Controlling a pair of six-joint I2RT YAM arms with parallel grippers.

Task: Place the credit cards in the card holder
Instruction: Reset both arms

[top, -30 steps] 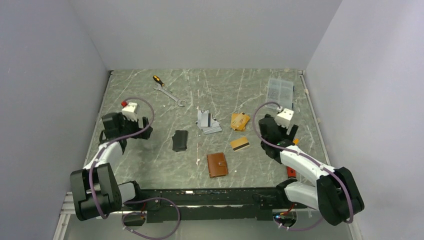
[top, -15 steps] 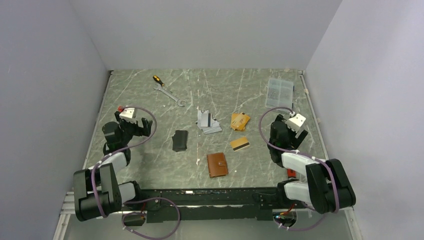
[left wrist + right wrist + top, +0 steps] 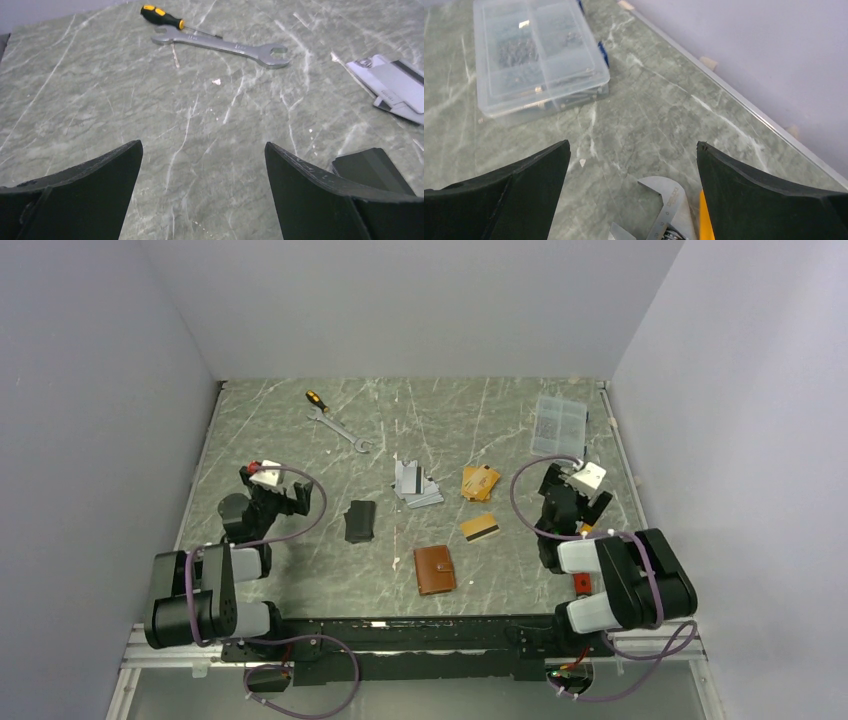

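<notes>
between the spread fingers [image 3: 100, 175] of the left gripper [image 3: 202, 150] there is only bare worktop [image 3: 100, 90]. they pinch nothing and hang low near the left edge, aimed toward the far edge, where an open-ended spanner [image 3: 220, 45] and a yellow-and-black screwdriver [image 3: 161, 16] lie. the right gripper [image 3: 631, 145] is likewise parted wide and empty. it sits low by the right edge, facing the far right corner and a clear compartment box [image 3: 534, 55], with an adjustable wrench [image 3: 666, 207] just below it. both arms look parked clear of the middle, probably so the task's things stay unobstructed before a first reach.

outward from there, a stack of black cards [image 3: 360, 520] lies near the left gripper on its middle-facing side. the silver-grey cards [image 3: 415, 485] are fanned in a loose pile at the middle of the worktop. the gold-orange cards [image 3: 480, 481] sit just beside them toward the right edge, and a single gold-orange card [image 3: 480, 528], dark stripe up, lies closer to the near edge. the card holder [image 3: 434, 569] lies closed near the middle of the near edge, apart from every card; nothing is loaded yet, i judge.

against half a second ago, the left gripper has risen slightly, and the right gripper has shifted at about the same height. cards and card holder have not moved.
</notes>
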